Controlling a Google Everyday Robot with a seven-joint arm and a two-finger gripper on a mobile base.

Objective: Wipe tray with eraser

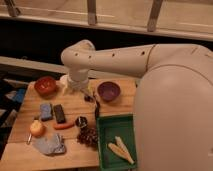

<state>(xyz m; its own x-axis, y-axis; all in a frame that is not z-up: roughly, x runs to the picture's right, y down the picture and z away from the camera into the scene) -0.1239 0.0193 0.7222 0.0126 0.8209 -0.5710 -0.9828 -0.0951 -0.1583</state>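
The green tray [104, 134] lies at the table's front right and holds pale yellow pieces [121, 150]. The eraser [59, 113], a small dark block, lies flat on the wooden table left of the tray, next to a blue block [46, 111]. My gripper [89, 96] hangs below the white arm's wrist over the middle of the table. It is behind the tray, to the right of the eraser and apart from it. A thin black stick [97, 109] lies just below the gripper.
A red bowl [45, 85] stands at the back left and a purple bowl [108, 91] right of the gripper. A yellow fruit [37, 128], an orange stick [64, 126], a grey cloth [50, 144], a dark cluster [88, 135] and a small round thing [80, 121] lie in front. My arm fills the right side.
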